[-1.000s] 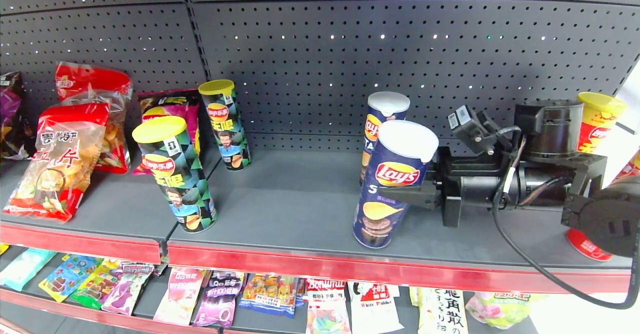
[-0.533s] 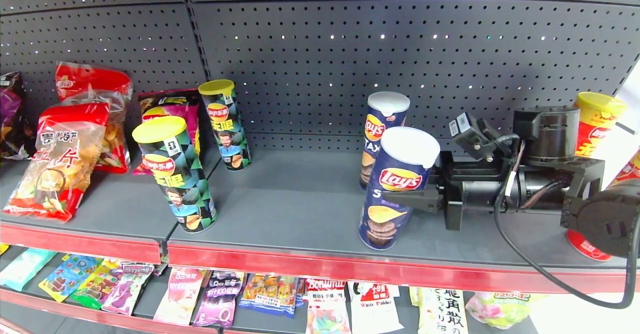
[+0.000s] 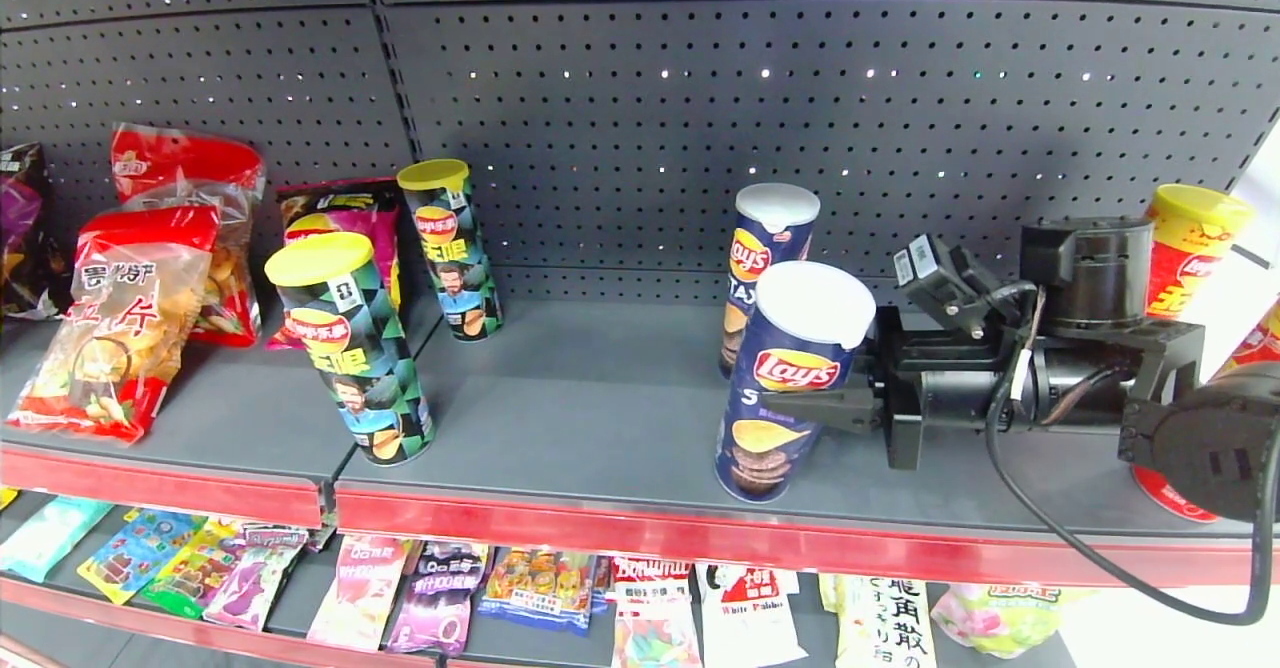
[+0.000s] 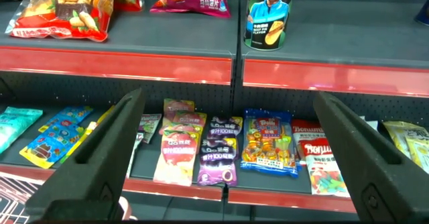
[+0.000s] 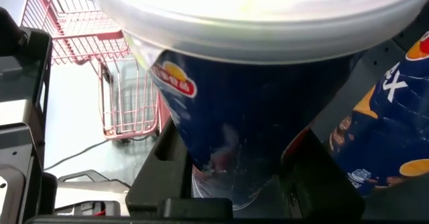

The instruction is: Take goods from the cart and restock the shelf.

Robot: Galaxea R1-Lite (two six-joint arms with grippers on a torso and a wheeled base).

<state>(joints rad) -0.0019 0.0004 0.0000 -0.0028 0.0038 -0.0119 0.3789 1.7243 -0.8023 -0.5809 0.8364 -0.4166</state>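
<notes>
A dark blue chip can (image 3: 785,388) with a white lid stands slightly tilted near the front of the grey shelf (image 3: 600,398). My right gripper (image 3: 800,403) is shut on its middle, reaching in from the right. The right wrist view shows this blue can (image 5: 268,117) close up between the fingers. A second, matching blue can (image 3: 765,243) stands just behind it, and that second can (image 5: 382,137) is also in the right wrist view. My left gripper (image 4: 228,150) hangs open and holds nothing, facing the lower shelf. A red wire cart (image 5: 87,36) stands on the floor below.
Two green-patterned cans with yellow lids (image 3: 350,348) (image 3: 450,248) and snack bags (image 3: 110,318) fill the shelf's left. A yellow-red can (image 3: 1190,248) stands at the far right behind my arm. Bare shelf lies between the can groups. Flat packets (image 3: 540,588) line the lower shelf.
The held blue can has come down a little and stands more upright, with its base by the shelf's front edge. The right gripper sank with it.
</notes>
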